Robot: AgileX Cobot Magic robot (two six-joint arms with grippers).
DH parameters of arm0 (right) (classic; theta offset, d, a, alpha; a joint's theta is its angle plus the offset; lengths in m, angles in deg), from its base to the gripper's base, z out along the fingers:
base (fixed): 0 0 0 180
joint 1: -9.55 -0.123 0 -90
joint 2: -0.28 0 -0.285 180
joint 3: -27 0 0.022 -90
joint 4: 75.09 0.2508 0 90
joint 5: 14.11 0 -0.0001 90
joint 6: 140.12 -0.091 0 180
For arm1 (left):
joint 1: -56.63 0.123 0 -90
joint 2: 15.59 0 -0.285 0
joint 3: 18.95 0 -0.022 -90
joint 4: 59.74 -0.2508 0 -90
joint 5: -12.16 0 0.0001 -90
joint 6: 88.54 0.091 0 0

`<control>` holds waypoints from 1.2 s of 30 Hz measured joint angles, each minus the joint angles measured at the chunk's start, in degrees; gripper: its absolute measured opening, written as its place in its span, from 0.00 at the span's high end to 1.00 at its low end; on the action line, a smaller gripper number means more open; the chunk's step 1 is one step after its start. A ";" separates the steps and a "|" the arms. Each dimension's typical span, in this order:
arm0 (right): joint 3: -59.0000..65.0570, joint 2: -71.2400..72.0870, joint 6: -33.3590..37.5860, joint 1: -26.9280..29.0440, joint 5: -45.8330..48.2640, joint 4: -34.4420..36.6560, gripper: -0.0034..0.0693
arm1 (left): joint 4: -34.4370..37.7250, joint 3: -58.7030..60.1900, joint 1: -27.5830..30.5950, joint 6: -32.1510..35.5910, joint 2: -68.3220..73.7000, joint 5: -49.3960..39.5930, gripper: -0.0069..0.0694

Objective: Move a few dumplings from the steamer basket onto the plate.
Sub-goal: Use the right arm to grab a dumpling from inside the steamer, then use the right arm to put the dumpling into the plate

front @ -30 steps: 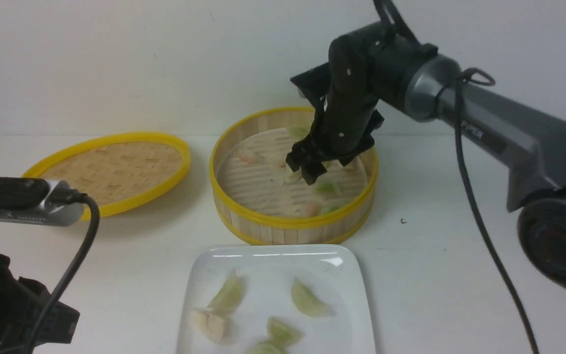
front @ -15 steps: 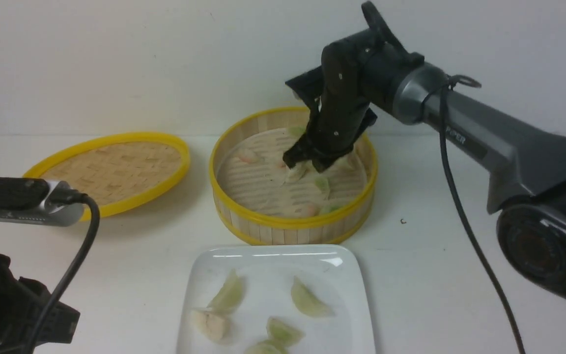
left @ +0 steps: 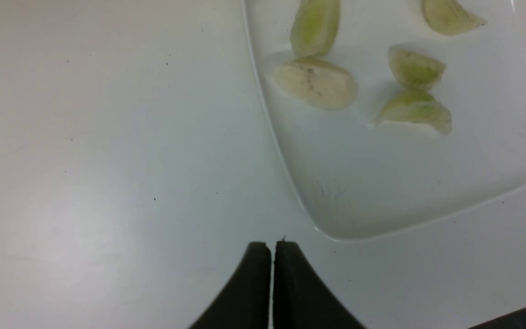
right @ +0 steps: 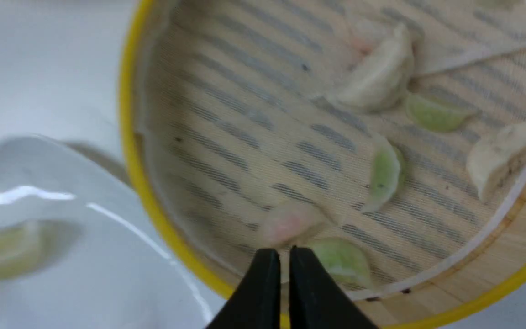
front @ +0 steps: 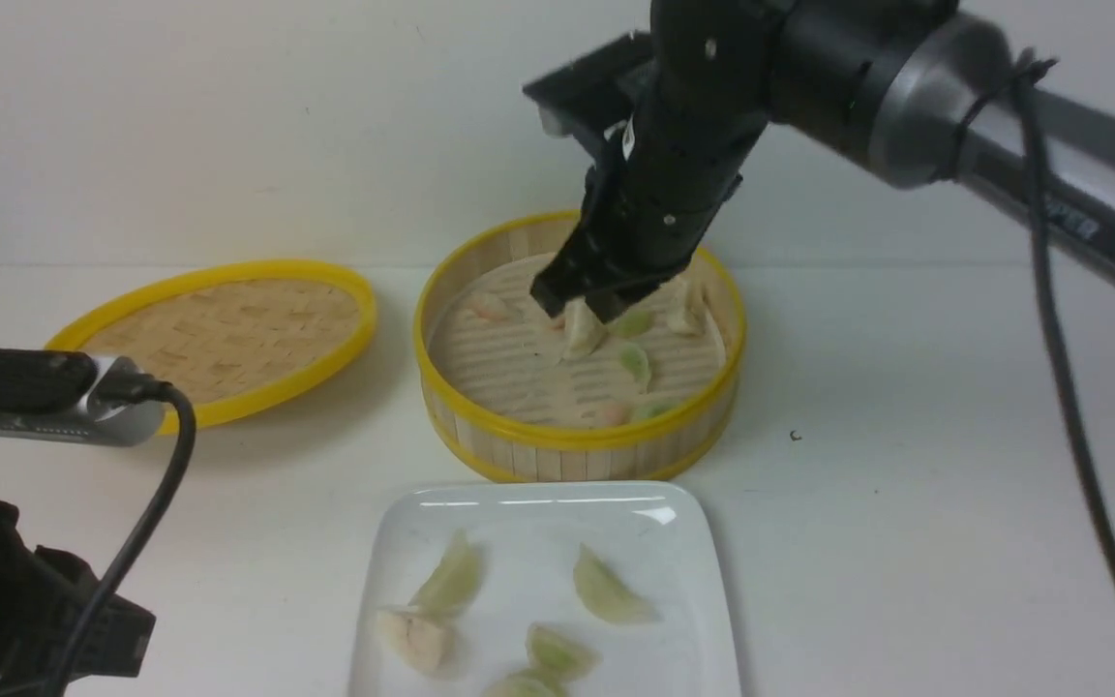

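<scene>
The steamer basket (front: 577,440) (right: 128,137) stands mid-table, holding pale green dumplings (front: 635,363) (right: 384,173), another green one (right: 434,114) and a third (right: 343,260) by the near wall, mixed with white and pinkish ones. My right gripper (front: 577,305) (right: 281,251) hovers over the basket floor, shut, nothing between its fingers. The white plate (front: 403,528) (left: 381,192) in front carries several green dumplings (front: 606,590) (left: 413,68). My left gripper (left: 272,244) is shut above bare table beside the plate's corner.
A shallow yellow-rimmed woven lid (front: 219,329) lies left of the basket. A white dumpling (front: 582,334) (right: 377,77) lies on the basket floor under the right gripper. One whitish dumpling (front: 412,639) (left: 318,82) sits on the plate. The left arm's body (front: 25,581) fills the lower left corner.
The right gripper has closed from wide open and risen out of the basket, empty. The green dumpling near it shifted slightly. The left arm and plate have not moved.
</scene>
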 joint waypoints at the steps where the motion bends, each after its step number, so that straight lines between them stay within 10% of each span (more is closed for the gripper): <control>1: 0.00 -1.59 0.00 0.32 -1.20 -0.49 0.84 | 0.00 0.00 0.00 0.00 0.00 0.00 0.92; 11: -0.68 -12.57 -7.00 4.14 -14.45 -5.28 0.41 | 0.00 0.00 0.00 0.00 0.00 -0.11 0.92; 15: -0.74 -13.64 -8.48 4.80 -13.78 -4.97 0.50 | 0.00 0.00 0.00 0.00 0.00 -0.11 0.92; 18: -0.94 -13.40 -8.23 4.78 -12.45 -3.50 0.78 | 0.00 0.00 0.00 0.00 0.00 -0.11 0.92; 36: 16.56 7.61 1.60 -3.86 -0.10 15.58 0.76 | 0.01 0.00 0.00 0.05 0.00 -0.05 0.92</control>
